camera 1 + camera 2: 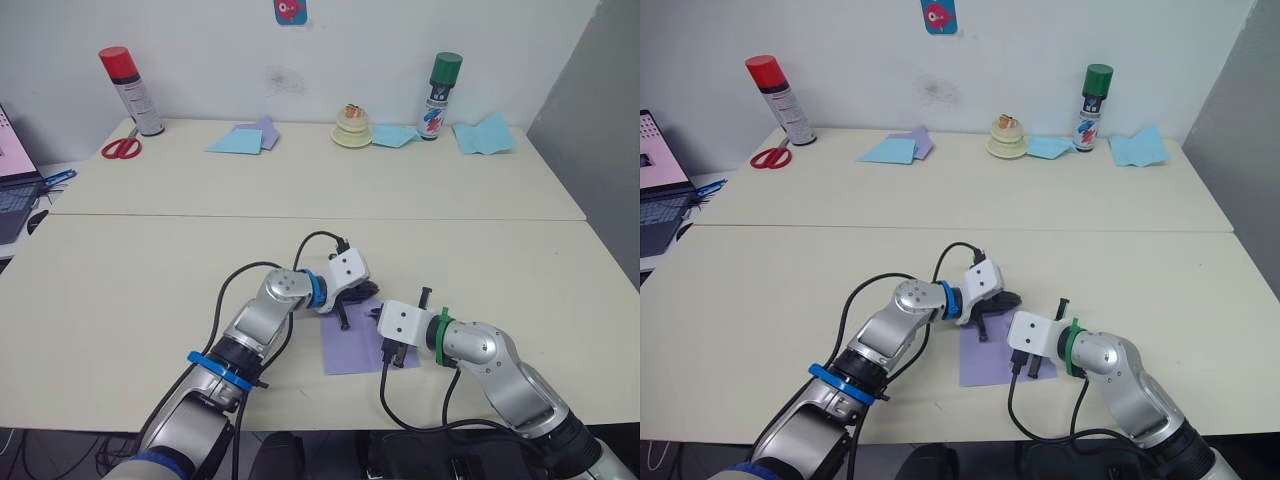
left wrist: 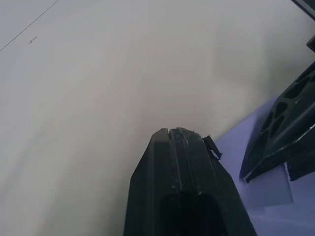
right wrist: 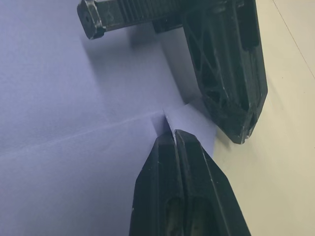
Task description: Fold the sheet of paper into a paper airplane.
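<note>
The sheet of paper (image 1: 352,350) lies flat on the near table, lavender, with a crease (image 3: 88,132) running across it. My left gripper (image 1: 345,320) is shut, and its tip (image 2: 177,132) rests at the sheet's far edge, over the bare table beside the paper (image 2: 261,196). From the other side, my right gripper (image 1: 397,358) is shut at the sheet's far edge. In the right wrist view its tips (image 3: 168,132) meet at the end of the crease, with a thin sliver of paper caught between them. The two grippers sit close together.
On the far table stand a red spray can (image 1: 131,90) with red scissors (image 1: 121,148), light blue papers (image 1: 236,140), a small stack of dishes (image 1: 352,128), a green-capped can (image 1: 438,95) and more blue paper (image 1: 485,135). A laptop (image 1: 15,190) sits at the far left.
</note>
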Robot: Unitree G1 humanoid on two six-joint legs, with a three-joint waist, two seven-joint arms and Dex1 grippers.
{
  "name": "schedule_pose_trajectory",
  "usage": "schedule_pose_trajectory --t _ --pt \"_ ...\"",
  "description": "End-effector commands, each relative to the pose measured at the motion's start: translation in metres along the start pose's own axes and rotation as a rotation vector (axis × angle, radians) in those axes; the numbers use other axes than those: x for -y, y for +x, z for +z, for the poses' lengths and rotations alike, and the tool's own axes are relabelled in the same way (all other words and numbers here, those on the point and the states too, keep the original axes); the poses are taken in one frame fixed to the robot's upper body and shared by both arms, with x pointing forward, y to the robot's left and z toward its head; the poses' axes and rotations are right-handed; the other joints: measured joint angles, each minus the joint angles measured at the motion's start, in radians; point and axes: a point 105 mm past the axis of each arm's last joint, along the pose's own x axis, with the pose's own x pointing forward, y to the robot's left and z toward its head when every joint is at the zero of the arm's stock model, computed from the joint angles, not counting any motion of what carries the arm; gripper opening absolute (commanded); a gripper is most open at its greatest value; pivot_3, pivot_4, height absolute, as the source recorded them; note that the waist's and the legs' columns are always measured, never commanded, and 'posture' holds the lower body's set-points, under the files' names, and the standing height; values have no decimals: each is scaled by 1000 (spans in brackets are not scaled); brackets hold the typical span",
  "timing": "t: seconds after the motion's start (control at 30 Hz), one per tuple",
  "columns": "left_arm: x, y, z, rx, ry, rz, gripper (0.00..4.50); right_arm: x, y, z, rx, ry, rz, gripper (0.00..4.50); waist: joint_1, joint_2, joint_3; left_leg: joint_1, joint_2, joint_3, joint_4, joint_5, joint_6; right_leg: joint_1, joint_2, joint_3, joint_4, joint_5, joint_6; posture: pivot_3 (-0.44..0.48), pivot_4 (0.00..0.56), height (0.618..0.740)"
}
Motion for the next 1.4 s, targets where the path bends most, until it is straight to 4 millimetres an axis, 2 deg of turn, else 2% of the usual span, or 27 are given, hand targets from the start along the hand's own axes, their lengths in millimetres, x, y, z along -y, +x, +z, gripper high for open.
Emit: schedule_pose_trajectory --t 0.03,0.37,0.57,0.67,0.8,0.97,1.07,1.17,1.27,1.4 --pt "6 4 -4 -6 19 -17 0 -24 4 -22 -91 50 98 13 0 0 0 0 0 0 0 0 0 0 0 0 0 0 0 0 150 725" --pt "11 6 -34 -75 30 -25 0 -25 3 -23 -94 49 97 13 1 0 -1 0 0 0 0 0 0 0 0 0 0 0 0 0 150 725" --pt "13 8 -40 -74 8 -25 0 -27 1 -20 -76 60 104 13 2 -2 -6 0 0 0 0 0 0 1 0 0 0 0 0 0 150 725" --pt "14 9 -41 -75 6 -28 0 -22 -1 -15 -55 84 79 543 2 -2 -7 0 0 0 0 0 0 1 0 0 -1 0 0 0 150 725" --pt "15 10 -43 -76 1 -31 0 -10 -10 5 37 95 44 1833 3 -2 -7 0 0 0 0 0 0 1 0 0 -1 0 0 0 150 725" --pt "16 10 -45 -76 -5 -32 0 -3 -28 24 129 173 58 1833 3 -2 -6 0 0 -1 0 0 0 1 0 -1 -1 0 0 0 150 725" --pt "16 9 -47 -78 -7 -33 0 15 -42 38 196 271 0 1833 3 -2 -6 0 0 0 0 0 0 1 -1 0 -1 0 1 0 150 725" --pt "17 10 -47 -78 -7 -33 0 28 -45 41 215 328 -55 1218 2 -2 -6 0 0 -1 0 0 0 1 -1 0 -1 0 1 0 150 725" --pt "17 10 -47 -79 -3 -36 0 35 -35 32 171 371 -92 142 3 -2 -6 0 0 -1 0 0 0 1 -1 -1 -1 0 1 0 150 725" --pt "17 11 -46 -78 1 -39 0 35 -18 15 84 385 -98 25 2 -2 -6 -1 0 0 0 0 0 0 -1 0 -1 0 1 0 150 725"
